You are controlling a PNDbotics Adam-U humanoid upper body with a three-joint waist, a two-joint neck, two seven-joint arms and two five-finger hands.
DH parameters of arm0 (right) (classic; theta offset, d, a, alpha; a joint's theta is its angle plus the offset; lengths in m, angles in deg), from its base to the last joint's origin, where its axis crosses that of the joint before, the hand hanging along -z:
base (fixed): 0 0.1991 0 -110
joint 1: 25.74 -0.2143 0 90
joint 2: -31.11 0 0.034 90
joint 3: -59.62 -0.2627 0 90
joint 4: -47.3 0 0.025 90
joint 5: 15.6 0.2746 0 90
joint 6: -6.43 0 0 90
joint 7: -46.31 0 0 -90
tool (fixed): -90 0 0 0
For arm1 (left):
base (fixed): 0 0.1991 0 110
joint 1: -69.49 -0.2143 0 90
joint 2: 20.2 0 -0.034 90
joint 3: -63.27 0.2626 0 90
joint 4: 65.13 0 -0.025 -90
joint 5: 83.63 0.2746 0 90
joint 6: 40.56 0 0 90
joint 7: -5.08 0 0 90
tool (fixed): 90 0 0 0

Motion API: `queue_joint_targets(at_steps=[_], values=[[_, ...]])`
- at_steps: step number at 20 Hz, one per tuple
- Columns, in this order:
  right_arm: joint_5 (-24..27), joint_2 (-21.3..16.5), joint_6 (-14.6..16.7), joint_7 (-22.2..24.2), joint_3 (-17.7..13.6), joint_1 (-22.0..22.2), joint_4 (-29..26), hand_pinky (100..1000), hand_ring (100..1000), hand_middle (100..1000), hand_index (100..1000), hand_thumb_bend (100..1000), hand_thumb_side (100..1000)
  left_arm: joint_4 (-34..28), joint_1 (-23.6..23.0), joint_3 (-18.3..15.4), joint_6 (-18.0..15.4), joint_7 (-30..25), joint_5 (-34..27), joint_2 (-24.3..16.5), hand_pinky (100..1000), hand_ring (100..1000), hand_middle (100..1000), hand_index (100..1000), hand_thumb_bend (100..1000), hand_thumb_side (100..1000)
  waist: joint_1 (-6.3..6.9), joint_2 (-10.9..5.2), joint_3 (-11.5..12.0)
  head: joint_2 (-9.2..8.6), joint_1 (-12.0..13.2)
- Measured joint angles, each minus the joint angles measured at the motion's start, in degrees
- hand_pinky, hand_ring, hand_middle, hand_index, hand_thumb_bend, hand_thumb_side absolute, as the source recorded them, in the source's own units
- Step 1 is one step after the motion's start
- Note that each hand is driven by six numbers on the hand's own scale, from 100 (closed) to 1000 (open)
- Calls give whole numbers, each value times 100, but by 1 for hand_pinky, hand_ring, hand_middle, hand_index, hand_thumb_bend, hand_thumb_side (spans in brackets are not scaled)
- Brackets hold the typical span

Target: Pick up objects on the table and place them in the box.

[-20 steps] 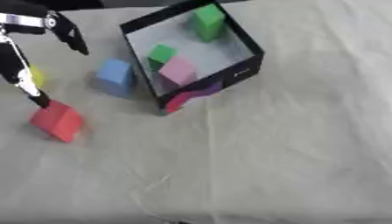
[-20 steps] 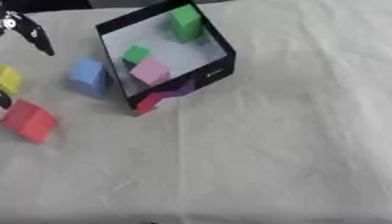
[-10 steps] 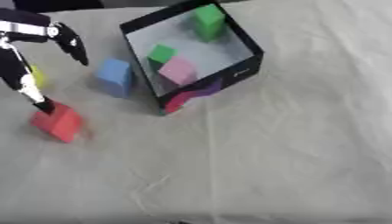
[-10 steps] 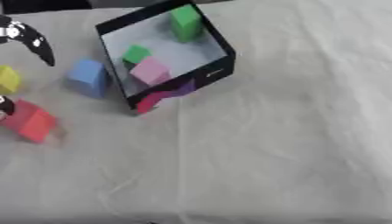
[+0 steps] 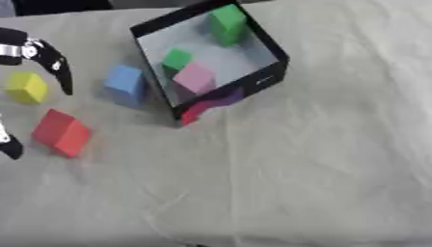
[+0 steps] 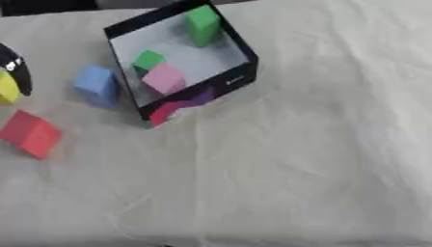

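A black box (image 5: pixel 272 48) with a white floor stands tilted at the upper middle. In it lie two green blocks (image 5: pixel 228 21) and a pink block (image 5: pixel 195 78). To the left of the box, and close to it, stands a blue block (image 5: pixel 127 86). A yellow block (image 5: pixel 27 87) and a red block (image 5: pixel 63 132) lie further left on the cloth. My left hand (image 5: pixel 57 65) enters at the left edge, open. One black finger hangs beside the yellow block, and the thumb tip (image 5: pixel 8 145) shows left of the red block. It holds nothing.
A wrinkled white cloth (image 5: pixel 295 169) covers the table. The box's near outer wall carries a red and purple patch (image 5: pixel 211 102). A dark strip runs along the far edge.
My left hand has risen slightly and shifted left, its finger now beside the yellow block and its thumb past the red block. The blocks and box have stayed put.
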Motion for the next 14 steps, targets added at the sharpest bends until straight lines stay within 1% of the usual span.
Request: queue_joint_targets(at_steps=[4, 7, 14], values=[[0, 0, -2, 2, 0, 0, 0, 729, 799, 704, 784, 368, 453, 51, -32, 72, -28, 164, 134, 0, 860, 774, 672, 755, 878, 100, 0, 0, -5, 0, 15], [0, 0, -7, 6, 0, 0, 1, 729, 799, 704, 784, 370, 454, 171, -43, 132, -10, 383, 168, 13, 849, 772, 674, 770, 837, 100, 0, 0, -21, 0, 19], [-1, 3, -21, 12, 0, 2, 33, 728, 799, 703, 783, 370, 455, 466, -101, 280, 89, 900, 191, 101, 836, 760, 672, 769, 807, 100, 0, 0, -38, 0, 32]])
